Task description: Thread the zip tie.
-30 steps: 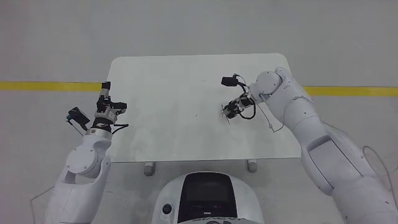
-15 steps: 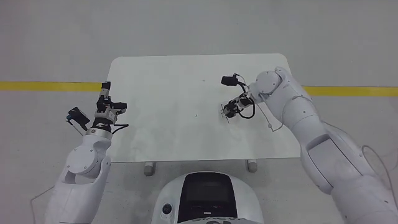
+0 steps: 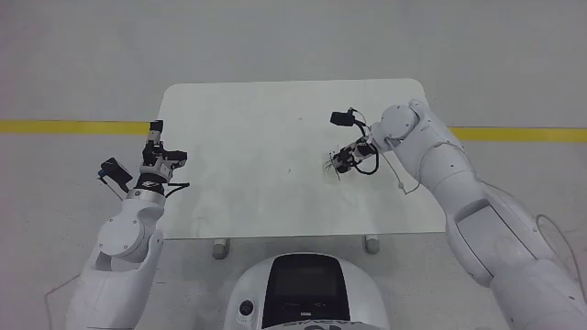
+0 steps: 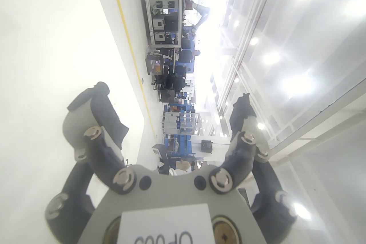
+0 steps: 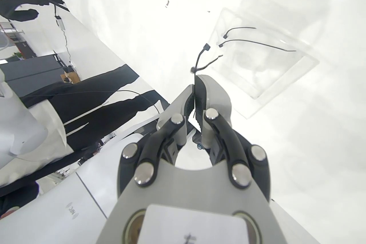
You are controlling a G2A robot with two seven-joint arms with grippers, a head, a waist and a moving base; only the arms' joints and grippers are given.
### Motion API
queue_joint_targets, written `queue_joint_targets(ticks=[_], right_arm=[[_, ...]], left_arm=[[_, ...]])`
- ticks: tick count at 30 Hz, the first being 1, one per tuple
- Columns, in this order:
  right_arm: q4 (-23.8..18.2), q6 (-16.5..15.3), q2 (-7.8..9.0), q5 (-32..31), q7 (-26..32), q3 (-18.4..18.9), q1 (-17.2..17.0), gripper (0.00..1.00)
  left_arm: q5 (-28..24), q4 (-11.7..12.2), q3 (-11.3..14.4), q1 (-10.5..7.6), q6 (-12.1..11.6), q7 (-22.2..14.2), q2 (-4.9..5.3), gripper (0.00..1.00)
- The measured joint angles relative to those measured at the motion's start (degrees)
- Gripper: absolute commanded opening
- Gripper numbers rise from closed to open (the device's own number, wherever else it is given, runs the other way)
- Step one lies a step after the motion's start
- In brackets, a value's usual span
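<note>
the right gripper (image 5: pixel 195 83) has its fingers pinched tight on a thin black zip tie (image 5: pixel 200 56). the tie sticks out past the tips and curves to a small square head. it hangs over the white desk (image 3: pixel 248 147), just beside a clear tray (image 5: pixel 271 73) holding two more ties (image 5: pixel 257 42). the left gripper (image 4: pixel 171 105) sits at the desk's left edge, fingers spread wide.
</note>
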Motion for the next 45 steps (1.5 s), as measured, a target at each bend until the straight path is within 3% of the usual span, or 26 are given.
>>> queue_joint_targets(ticks=[12,24,33,39,45], right_arm=[[-0.49,-1.08,0.08,0.7,0.1,0.3,0.47,0.0],[-10.03,-1.06,3.19,3.69,-0.57,4.75,-2.31,0.0],[-10.37,-0.99,3.3,3.58,-0.72,4.89,-2.47,0.0],[-11.56,0.5,4.26,13.96,-1.15,10.12,-4.08,0.0],[-12.18,4.84,4.84,25.77,2.42,14.3,-6.18,0.0]], left_arm=[[0.0,0.0,0.0,0.0,0.0,0.0,0.0,1.0],[0.0,0.0,0.0,0.0,0.0,0.0,0.0,1.0],[0.0,0.0,0.0,0.0,0.0,0.0,0.0,1.0],[0.0,0.0,0.0,0.0,0.0,0.0,0.0,1.0],[0.0,0.0,0.0,0.0,0.0,0.0,0.0,1.0]])
